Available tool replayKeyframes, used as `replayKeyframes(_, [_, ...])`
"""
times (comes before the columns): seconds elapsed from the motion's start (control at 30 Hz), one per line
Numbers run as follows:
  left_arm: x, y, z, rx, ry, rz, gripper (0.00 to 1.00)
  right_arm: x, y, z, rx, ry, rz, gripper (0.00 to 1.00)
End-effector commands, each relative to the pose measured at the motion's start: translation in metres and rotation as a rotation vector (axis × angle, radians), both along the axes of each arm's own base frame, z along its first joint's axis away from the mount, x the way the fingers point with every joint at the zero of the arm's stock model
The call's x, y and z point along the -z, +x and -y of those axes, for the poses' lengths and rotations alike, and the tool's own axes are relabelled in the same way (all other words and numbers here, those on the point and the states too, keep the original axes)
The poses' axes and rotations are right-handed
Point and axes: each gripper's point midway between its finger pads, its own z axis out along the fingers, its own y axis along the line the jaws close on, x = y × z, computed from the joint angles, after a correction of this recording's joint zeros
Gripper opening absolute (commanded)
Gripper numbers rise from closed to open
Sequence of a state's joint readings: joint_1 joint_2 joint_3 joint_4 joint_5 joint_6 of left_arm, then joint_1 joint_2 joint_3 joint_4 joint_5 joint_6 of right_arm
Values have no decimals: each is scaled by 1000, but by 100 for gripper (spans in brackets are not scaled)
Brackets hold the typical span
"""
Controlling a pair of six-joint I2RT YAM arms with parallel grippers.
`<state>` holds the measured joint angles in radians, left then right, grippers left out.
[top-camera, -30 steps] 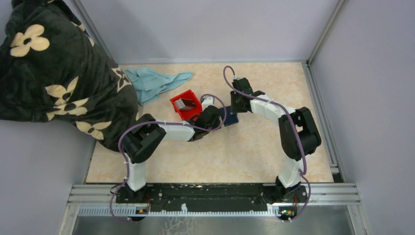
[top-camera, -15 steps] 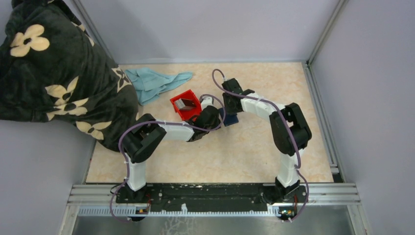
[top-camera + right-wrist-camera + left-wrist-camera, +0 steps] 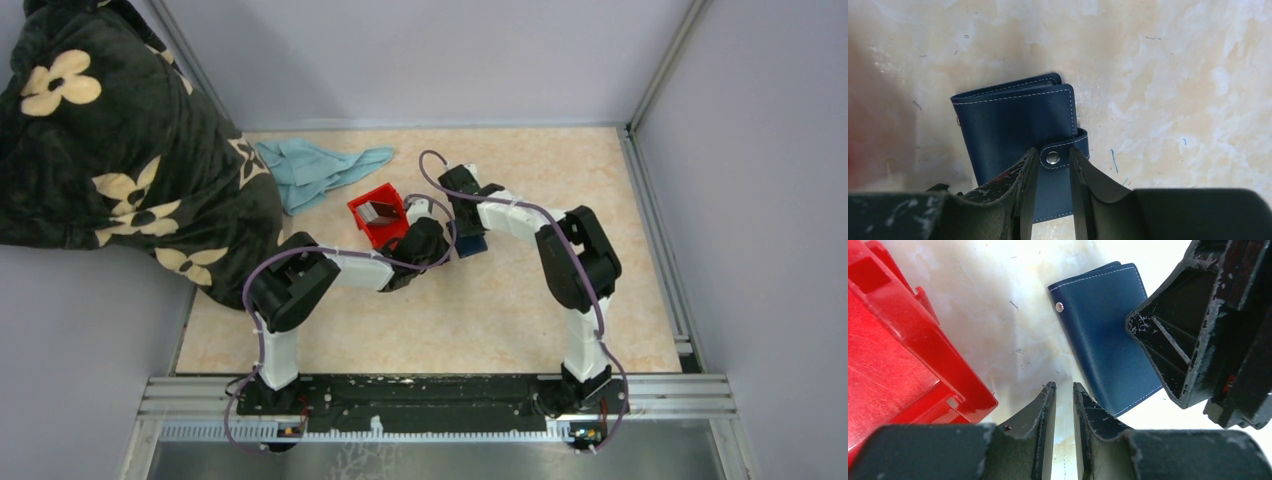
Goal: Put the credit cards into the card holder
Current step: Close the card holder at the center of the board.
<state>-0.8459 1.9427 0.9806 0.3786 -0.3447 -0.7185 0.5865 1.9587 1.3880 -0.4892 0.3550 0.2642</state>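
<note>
Red bin beside closed card holder

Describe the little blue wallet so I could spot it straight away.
On the pale marbled table, find the red bin near the middle. Just to its right, seen from above, lies the wallet, folded shut. It is flat and dark navy with white stitching and a silver snap on its tab, unlike the bright, boxy bin.

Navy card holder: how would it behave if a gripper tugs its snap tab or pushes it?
The card holder looks like soft stitched leather, so it probably flexes rather than staying rigid. Its snap tab looks fastened, so it likely stays folded until tugged. Flat on the smooth tabletop, it may slide when pushed.
</note>
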Motion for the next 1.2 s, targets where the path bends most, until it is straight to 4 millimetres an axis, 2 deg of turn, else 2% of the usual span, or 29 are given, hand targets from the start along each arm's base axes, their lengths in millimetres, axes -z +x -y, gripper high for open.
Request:
replayKeyframes(0.0, [11,-6,-8,4,14,-32,26,-11,7,3,15,-76,47,28])
replayKeyframes(0.13, [12,-6,-10,1,11,-33,26,-12,6,3,16,-102,61,22])
replayKeyframes(0.4, [10,-7,-12,-2,8,-32,26,-21,5,4,15,-155,87,18])
replayKeyframes(0.57, [12,-8,-13,-2,9,-35,26,-33,2,-1,1,-136,109,32])
replayKeyframes(0.77, [10,-8,-12,1,0,-35,26,-35,0,2,-7,-148,103,40])
replayKeyframes(1.17, [14,-8,-13,5,-3,-38,26,-15,4,7,-10,-200,91,40])
